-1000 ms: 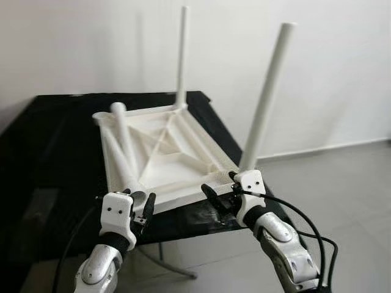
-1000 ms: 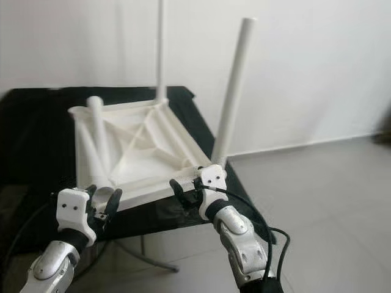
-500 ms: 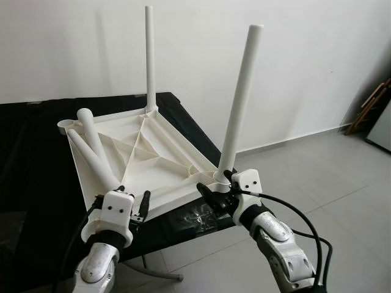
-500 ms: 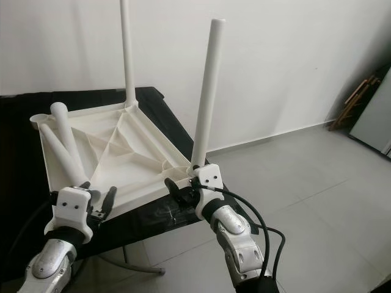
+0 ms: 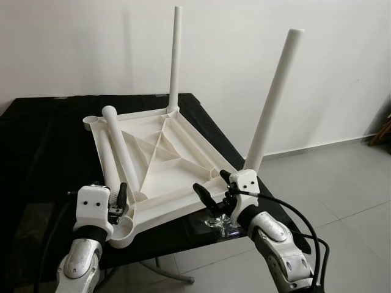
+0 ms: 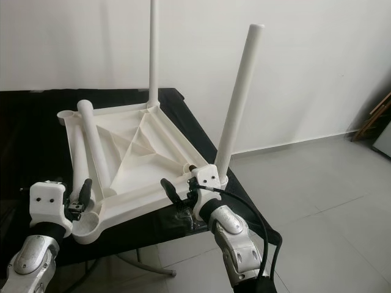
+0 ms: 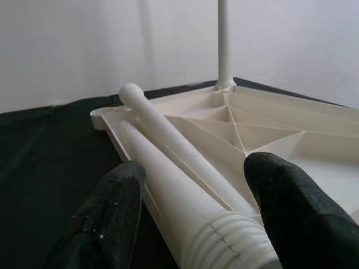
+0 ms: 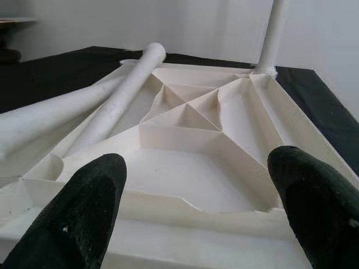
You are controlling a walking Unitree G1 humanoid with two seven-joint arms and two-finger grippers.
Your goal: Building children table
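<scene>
- The white children's tabletop (image 5: 162,162) lies upside down on the black desk (image 5: 43,152), ribbed underside up, its near edge close to both sets of fingers.
- Two legs stand upright in its corners: the far leg (image 5: 175,58) well beyond the fingers, the near leg (image 5: 272,101) just past the right gripper.
- Two loose legs (image 5: 116,149) lie side by side on the tabletop, running away from the left gripper toward the far corner socket (image 5: 91,122).
- The left gripper (image 5: 119,201) is spread open; in the left wrist view its fingers (image 7: 109,216) straddle the threaded end of one loose leg (image 7: 185,216) without clearly touching it.
- The right gripper (image 5: 212,190) is open wide, its fingers (image 8: 90,202) apart above the tabletop's near edge (image 8: 185,232), not clamped on it.
- The empty near corner socket (image 5: 122,231) sits just beside the left fingers.
</scene>
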